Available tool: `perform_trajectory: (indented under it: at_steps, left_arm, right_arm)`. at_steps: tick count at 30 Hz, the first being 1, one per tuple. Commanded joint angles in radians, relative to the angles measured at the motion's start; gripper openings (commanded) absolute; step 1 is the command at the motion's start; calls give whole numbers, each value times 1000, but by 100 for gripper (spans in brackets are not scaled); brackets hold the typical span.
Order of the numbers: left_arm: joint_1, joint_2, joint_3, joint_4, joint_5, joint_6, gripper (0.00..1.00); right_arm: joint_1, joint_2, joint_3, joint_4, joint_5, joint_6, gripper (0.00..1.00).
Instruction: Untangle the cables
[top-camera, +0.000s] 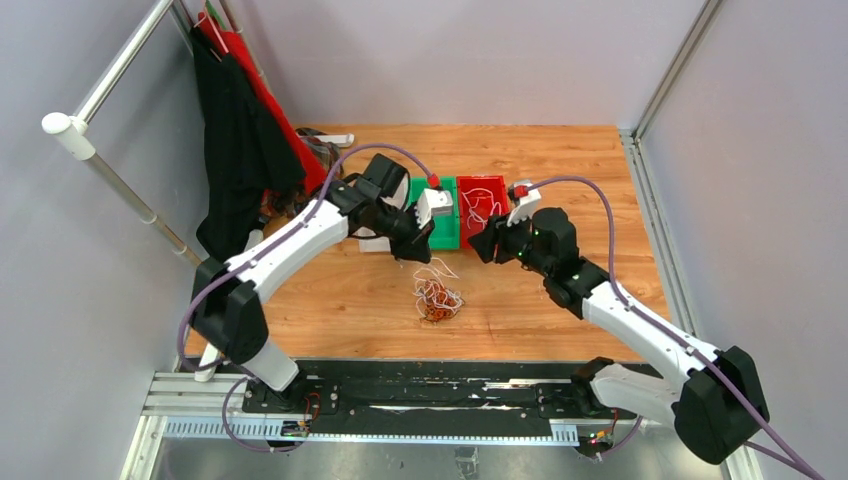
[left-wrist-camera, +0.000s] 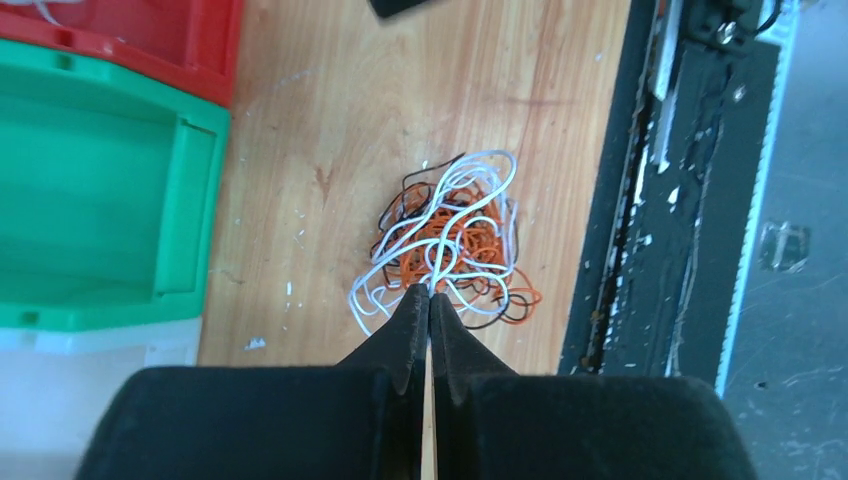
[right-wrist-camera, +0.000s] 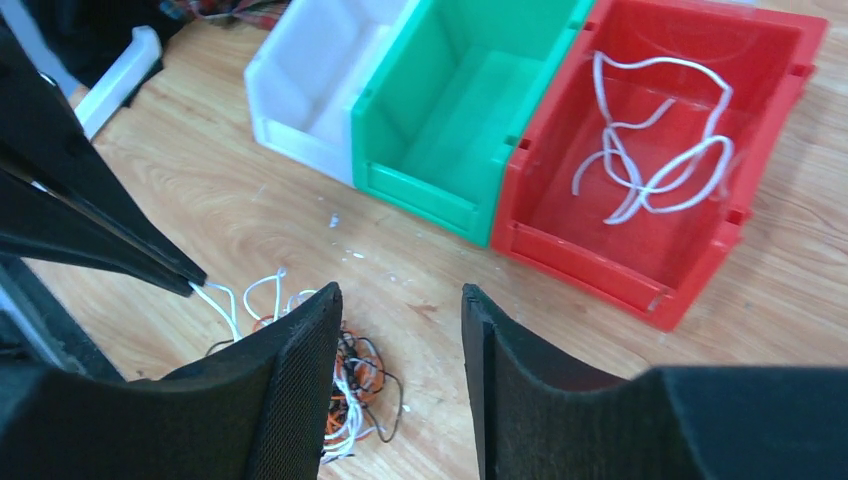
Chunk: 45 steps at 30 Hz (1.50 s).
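A tangle of white, orange and black cables (top-camera: 438, 299) lies on the wooden table in front of the bins. My left gripper (top-camera: 418, 254) is shut on a white cable (left-wrist-camera: 440, 258) that runs from its tips down into the tangle (left-wrist-camera: 448, 240); its tips also show in the right wrist view (right-wrist-camera: 196, 278), with the white cable (right-wrist-camera: 222, 306) hanging from them. My right gripper (top-camera: 480, 248) is open and empty, above the table to the right of the tangle (right-wrist-camera: 360, 385). More white cable (right-wrist-camera: 650, 160) lies in the red bin (right-wrist-camera: 600, 262).
A white bin (right-wrist-camera: 300, 105), a green bin (right-wrist-camera: 430, 195) and the red bin (top-camera: 482, 205) stand side by side behind the tangle. Black and red cloth (top-camera: 240, 140) hangs on a rail at the left. A black rail (left-wrist-camera: 650, 200) runs along the near table edge.
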Motion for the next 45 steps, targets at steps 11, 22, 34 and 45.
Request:
perform_trajectory:
  at_steps: [11,22,34,45]
  left_arm:
    - [-7,-314,83,-63,-198,-279,1]
    - [-7,-384,178,-120,-248,-272,1]
    - [-8,-414,235,-163,-202,-274,1]
    - [-10,-446,318,-176,-122,-290,1]
  right_arm:
    - [205,-56,44,196,-46,-51,69]
    - [252,-14,96,270,-120,-5,70]
    - [308,159,171,301,-57,-6,56]
    - [398,392,223,397,37,-20,47]
